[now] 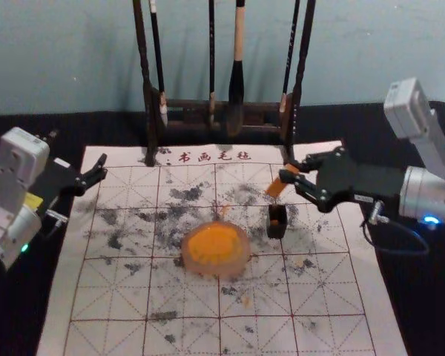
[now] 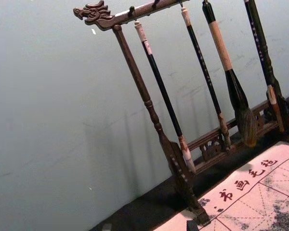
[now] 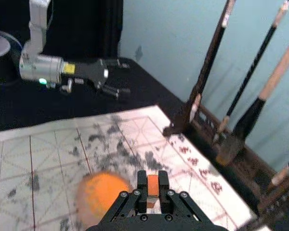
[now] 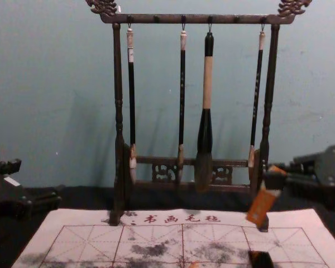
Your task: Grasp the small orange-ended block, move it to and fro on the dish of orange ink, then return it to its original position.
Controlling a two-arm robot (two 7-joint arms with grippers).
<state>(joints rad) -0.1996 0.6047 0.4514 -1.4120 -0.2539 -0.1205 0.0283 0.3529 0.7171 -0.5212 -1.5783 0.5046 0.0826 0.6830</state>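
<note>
My right gripper (image 1: 290, 173) is shut on the orange block (image 1: 277, 186), holding it tilted above the small black holder (image 1: 277, 229), right of the ink dish (image 1: 239, 264). In the right wrist view the block (image 3: 153, 185) is pinched between the fingertips of the right gripper (image 3: 153, 191), with the dish (image 3: 85, 210) beside it. The chest view shows the block (image 4: 259, 207) slanting down from the right gripper (image 4: 274, 180), over the black holder (image 4: 261, 259). Off the mat's left edge, my left gripper (image 1: 96, 173) is parked with its fingers apart.
A wooden rack (image 4: 184, 187) with several hanging brushes stands behind the mat (image 1: 111, 297), close to the wall. The thick brush (image 4: 205, 134) hangs near its middle. Dark ink stains mark the gridded mat around the dish.
</note>
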